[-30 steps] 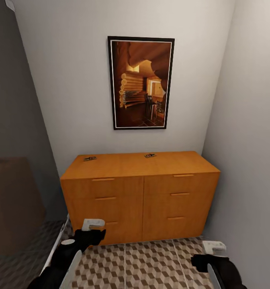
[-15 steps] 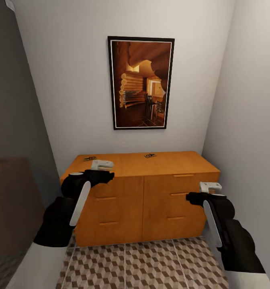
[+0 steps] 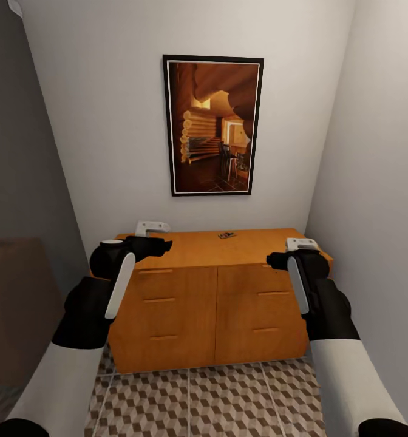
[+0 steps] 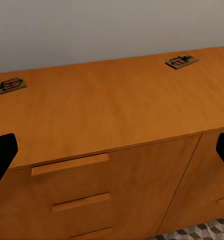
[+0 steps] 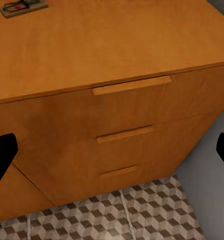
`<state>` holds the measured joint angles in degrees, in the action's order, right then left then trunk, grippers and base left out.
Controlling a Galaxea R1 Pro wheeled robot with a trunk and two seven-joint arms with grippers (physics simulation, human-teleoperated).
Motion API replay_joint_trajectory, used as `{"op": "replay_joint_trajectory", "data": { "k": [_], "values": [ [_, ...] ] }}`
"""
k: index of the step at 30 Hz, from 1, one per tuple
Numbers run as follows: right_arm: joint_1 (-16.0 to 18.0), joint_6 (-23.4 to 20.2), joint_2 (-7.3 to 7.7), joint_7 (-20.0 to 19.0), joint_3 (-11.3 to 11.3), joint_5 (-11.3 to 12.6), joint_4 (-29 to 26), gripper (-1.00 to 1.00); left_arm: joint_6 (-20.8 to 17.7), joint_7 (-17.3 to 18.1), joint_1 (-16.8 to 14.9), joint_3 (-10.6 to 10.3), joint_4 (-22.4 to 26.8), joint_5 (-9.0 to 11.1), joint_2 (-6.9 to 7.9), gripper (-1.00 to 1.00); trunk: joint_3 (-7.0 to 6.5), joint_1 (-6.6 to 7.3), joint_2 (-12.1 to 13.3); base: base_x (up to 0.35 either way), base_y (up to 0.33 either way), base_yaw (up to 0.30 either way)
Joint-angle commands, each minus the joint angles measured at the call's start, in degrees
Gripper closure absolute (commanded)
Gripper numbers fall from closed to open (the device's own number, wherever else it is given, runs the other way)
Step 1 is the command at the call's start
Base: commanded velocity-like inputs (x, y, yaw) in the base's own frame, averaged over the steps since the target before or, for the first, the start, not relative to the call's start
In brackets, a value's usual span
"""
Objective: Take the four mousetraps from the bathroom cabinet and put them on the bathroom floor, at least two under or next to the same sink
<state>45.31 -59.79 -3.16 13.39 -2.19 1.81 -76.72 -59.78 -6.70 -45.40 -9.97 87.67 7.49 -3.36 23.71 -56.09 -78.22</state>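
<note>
The orange-brown cabinet [image 3: 216,303] stands against the back wall with its drawers closed. One mousetrap [image 3: 227,235] lies on its top near the back middle. In the left wrist view two mousetraps rest on that top, one at the far corner [image 4: 8,85] and one further along [image 4: 182,61]. The right wrist view catches a mousetrap [image 5: 22,7] at the back of the top. My left gripper [image 3: 152,228] hovers open over the cabinet's left end, its dark fingers [image 4: 2,155] wide apart. Above the right front corner my right gripper [image 3: 302,244] is open and holds nothing. The patterned bathroom floor [image 3: 228,394] lies below.
A framed picture [image 3: 213,124] hangs above the cabinet. A wall [image 3: 374,212] closes in tight on the right side, and a dark brown block [image 3: 16,303] stands at the left. The cabinet's bar handles [image 5: 132,85] stick out slightly from the drawer fronts.
Both arms have risen from near floor level to the height of the cabinet top and reached forward. The left gripper now covers the left mousetrap in the head view.
</note>
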Motion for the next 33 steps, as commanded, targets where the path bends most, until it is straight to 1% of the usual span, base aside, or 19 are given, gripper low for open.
{"op": "replay_joint_trajectory", "data": {
  "k": [1,5,7,9,10,15,16,19,20,23,24,26,27,31,32,33],
  "values": [
    [0.9,-0.2,-0.91,1.0,0.0,0.1,0.4,-1.0,-0.2,-0.6,-0.1,0.1,0.0,0.6,0.01,-1.0,0.07,0.0,0.0,0.006,0.0,0.0],
    [2.1,-0.2,-2.59,2.9,0.0,0.2,0.8,-1.0,-0.2,-0.6,-0.1,0.5,0.0,0.5,0.03,-1.0,0.07,0.0,0.0,0.074,0.0,0.0],
    [2.8,-0.2,-4.13,5.0,0.0,0.2,1.0,-1.0,-0.2,-0.6,-0.1,0.8,-0.1,0.7,0.23,-1.0,0.07,0.0,0.0,0.219,0.0,0.0],
    [2.9,-0.2,-4.84,5.8,0.0,0.2,1.1,-1.0,-0.2,-0.6,-0.1,1.1,-0.3,0.8,0.37,-1.0,0.07,0.0,0.0,0.265,0.0,0.0],
    [3.0,-0.2,-5.43,6.4,0.1,0.3,1.1,-1.0,-0.2,-0.6,-0.1,1.6,-0.6,0.8,0.5,-1.0,0.07,0.0,0.0,0.29,0.0,0.0],
    [3.1,-0.2,-6.17,7.0,0.9,0.4,1.2,-1.0,-0.2,-0.6,-0.1,3.5,-1.2,1.1,0.78,-1.0,0.07,0.0,0.0,0.305,0.0,0.0],
    [3.2,-0.2,-6.32,7.2,1.3,0.4,1.2,-1.0,-0.2,-0.6,-0.1,4.4,-1.5,1.1,0.9,-1.0,0.07,0.0,0.0,0.316,0.0,0.0],
    [3.2,-0.2,-6.45,7.3,2.1,0.4,1.2,-1.0,-0.2,-0.6,-0.1,5.6,-2.1,1.2,1.23,-1.0,0.07,0.0,0.0,0.319,0.0,0.0],
    [3.2,-0.2,-6.52,7.3,2.7,0.4,1.2,-1.0,-0.2,-0.7,-0.2,6.1,-2.5,1.2,1.62,-1.0,0.07,0.0,0.0,0.321,0.0,0.0],
    [3.4,-0.2,-6.6,7.4,3.5,0.3,1.2,-1.0,-0.2,-0.7,-0.2,6.6,-3.1,1.2,2.61,-1.0,0.07,0.0,0.0,0.322,0.0,0.0],
    [3.8,-0.2,-6.63,7.5,4.0,0.3,1.3,-1.0,-0.2,-0.7,-0.2,6.8,-3.6,1.2,3.47,-1.0,0.07,0.0,0.0,0.323,0.0,0.0],
    [4.3,-0.2,-6.68,7.5,4.2,0.4,1.6,-1.0,-0.2,-0.6,-0.2,6.9,-4.2,1.3,4.37,-1.0,0.07,0.0,0.0,0.323,0.0,0.0],
    [4.9,-0.2,-6.71,7.5,4.4,0.4,2.2,-1.0,-0.2,-0.6,-0.1,7.0,-4.9,1.3,5.22,-1.0,0.07,0.0,0.0,0.324,0.0,0.0],
    [6.6,-0.2,-6.84,7.4,4.6,0.4,4.6,-1.0,-0.2,-0.6,-0.2,7.1,-6.3,1.5,6.7,-1.0,0.07,0.0,0.0,0.324,0.0,0.0],
    [7.6,-0.2,-6.84,7.4,4.7,0.4,6.3,-1.0,-0.2,-0.6,-0.1,7.2,-6.9,1.5,7.37,-1.0,0.07,0.0,0.0,0.324,0.0,0.0],
    [8.1,-0.2,-6.84,7.4,4.7,0.4,7.3,-1.0,-0.2,-0.6,-0.1,7.2,-7.2,1.5,7.67,-1.0,0.07,0.0,0.0,0.324,0.0,0.0]
  ]
}}
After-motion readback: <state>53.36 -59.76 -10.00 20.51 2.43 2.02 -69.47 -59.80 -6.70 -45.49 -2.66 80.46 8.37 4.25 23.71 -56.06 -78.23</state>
